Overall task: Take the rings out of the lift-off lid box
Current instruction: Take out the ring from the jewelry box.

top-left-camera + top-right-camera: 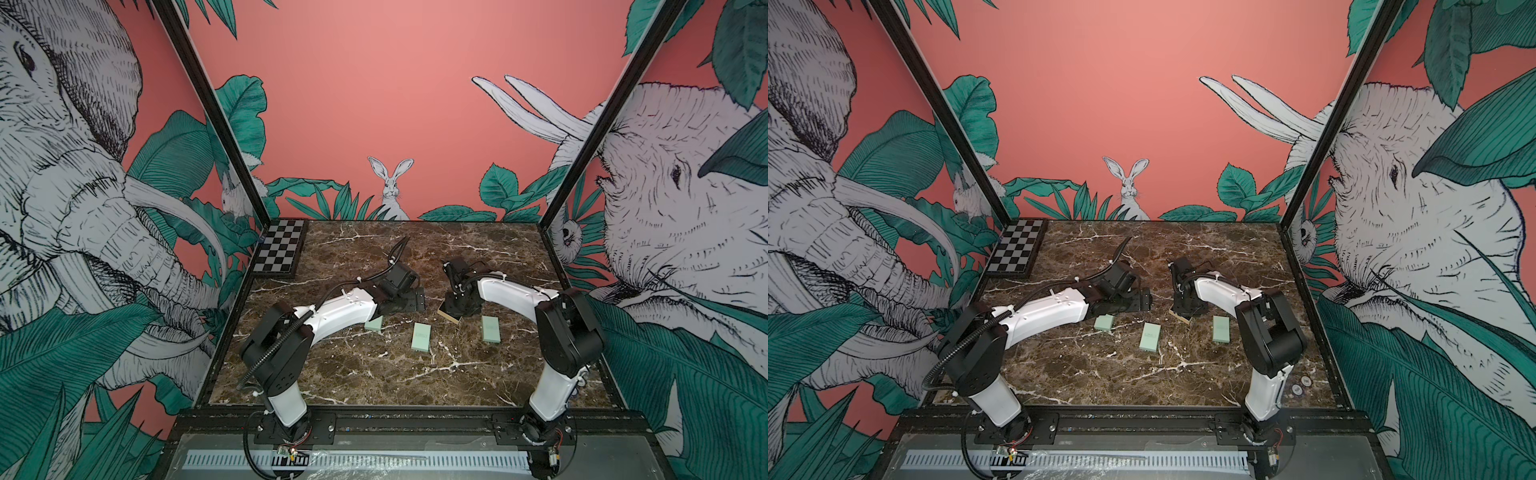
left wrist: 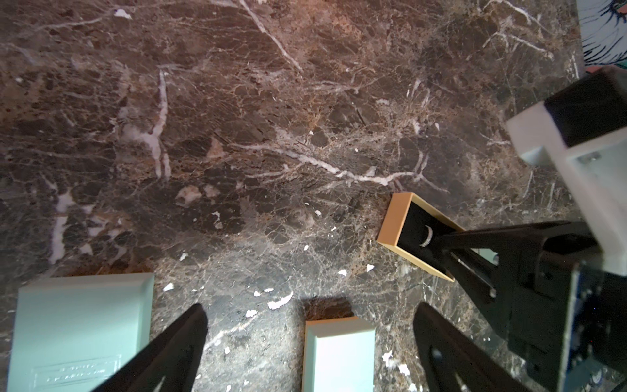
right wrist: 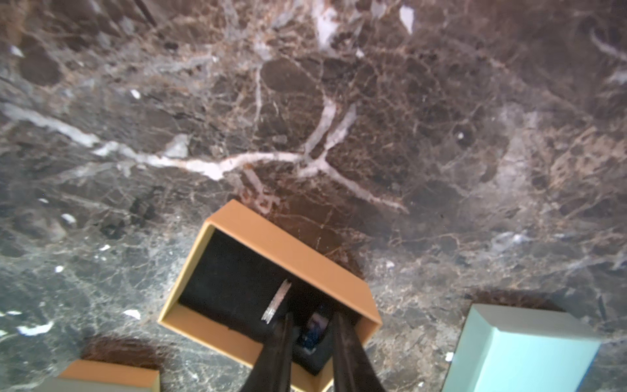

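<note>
Though only one ring shows clearly, it's easy to place: a pale, glittery band standing on edge in the black lining of the open box, which is tan-walled w/ its lid off. From the left wrist cam the same ring reads as a thin crescent, w/ a dark fingertip just beside it. Part of the lining is hidden by the claw, so can't tell re: other rings.

The right claw reaches down into the box, both fingers inside the walls. The ring lies just beside one finger, outside the gap, not btwn the two. The fingers stand close together w/ a narrow gap. A small bluish-white patch shows in that gap, too blurred to ID. Whether this claw grips anything: can't tell.

The box sits on the brown marble worktop, approx mid-depth and a bit right of centre. In both top views only its tan corner peeks out from under the right claw.

Three mint-green boxes lie in a loose row on the robot's side of it: right mint box near the right arm, middle mint box, and left mint box, partly under the left forearm.

The left claw hovers above the worktop to the left of the open box, fingers spread wide, gripping nothing.

A checkerboard lies in the far-left corner.
</note>
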### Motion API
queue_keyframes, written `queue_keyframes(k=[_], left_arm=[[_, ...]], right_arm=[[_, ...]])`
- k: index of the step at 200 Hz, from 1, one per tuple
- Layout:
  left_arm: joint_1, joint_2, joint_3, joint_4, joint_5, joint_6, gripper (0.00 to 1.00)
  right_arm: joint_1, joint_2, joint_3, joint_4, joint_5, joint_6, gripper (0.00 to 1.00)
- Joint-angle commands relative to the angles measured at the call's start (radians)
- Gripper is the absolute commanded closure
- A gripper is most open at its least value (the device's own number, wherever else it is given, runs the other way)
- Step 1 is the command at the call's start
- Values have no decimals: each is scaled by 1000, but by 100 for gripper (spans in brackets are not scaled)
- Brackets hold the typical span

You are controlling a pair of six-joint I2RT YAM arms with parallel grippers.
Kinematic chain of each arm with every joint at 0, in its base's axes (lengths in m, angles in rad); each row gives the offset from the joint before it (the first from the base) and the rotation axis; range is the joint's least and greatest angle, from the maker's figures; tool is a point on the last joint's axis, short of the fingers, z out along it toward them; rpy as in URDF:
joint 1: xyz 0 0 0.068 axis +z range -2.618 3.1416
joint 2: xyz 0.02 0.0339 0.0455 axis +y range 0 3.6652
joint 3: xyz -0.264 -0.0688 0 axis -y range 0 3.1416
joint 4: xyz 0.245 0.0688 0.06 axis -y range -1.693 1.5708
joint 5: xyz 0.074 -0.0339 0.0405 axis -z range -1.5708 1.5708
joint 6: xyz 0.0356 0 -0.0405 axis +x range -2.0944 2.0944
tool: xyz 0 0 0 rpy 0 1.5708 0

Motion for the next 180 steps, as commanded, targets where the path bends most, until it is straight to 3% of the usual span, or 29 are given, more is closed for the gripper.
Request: queue_keyframes(k=[1, 70, 180], left_arm=[[-3, -20, -2, -21, -22, -3, 3], [-3, -37, -23, -8, -25, -38, 3], [-18, -55, -80, 20, -31, -127, 4]], right_arm=[[4, 14, 16, -34, 33, 4, 79], [4, -14, 24, -16, 34, -17, 81], [3, -50, -16, 124, -155, -106, 93]])
